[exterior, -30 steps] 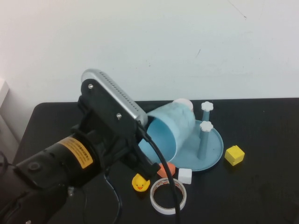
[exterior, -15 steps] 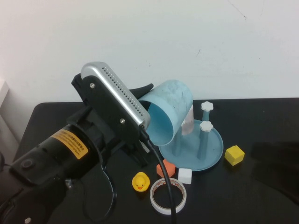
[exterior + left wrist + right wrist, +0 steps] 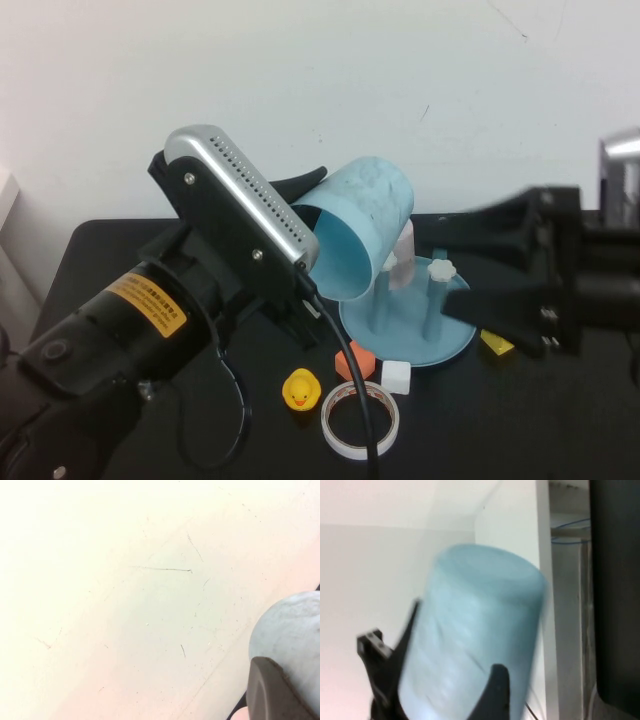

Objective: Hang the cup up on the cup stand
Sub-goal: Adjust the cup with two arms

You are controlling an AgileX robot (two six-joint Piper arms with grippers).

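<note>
a: how far along is it?

b: partway. the left end effector (image 3: 300,215) is clenched on the light blue cup (image 3: 358,240), held tilted in the air above the teal cup stand (image 3: 455,335), mouth toward the near left. no peg is inside it yet, so i'd judge the hanging itself is left.

a: and the right end effector (image 3: 470,270)?

b: at the right, just beside the stand, fingers spread wide and holding nothing.

a: the surroundings?

b: a black desk (image 3: 560,420) against a plain white wall (image 3: 300,90). a rubber duck (image 3: 300,390), a tape roll (image 3: 360,418) and small blocks lie near the stand.
</note>
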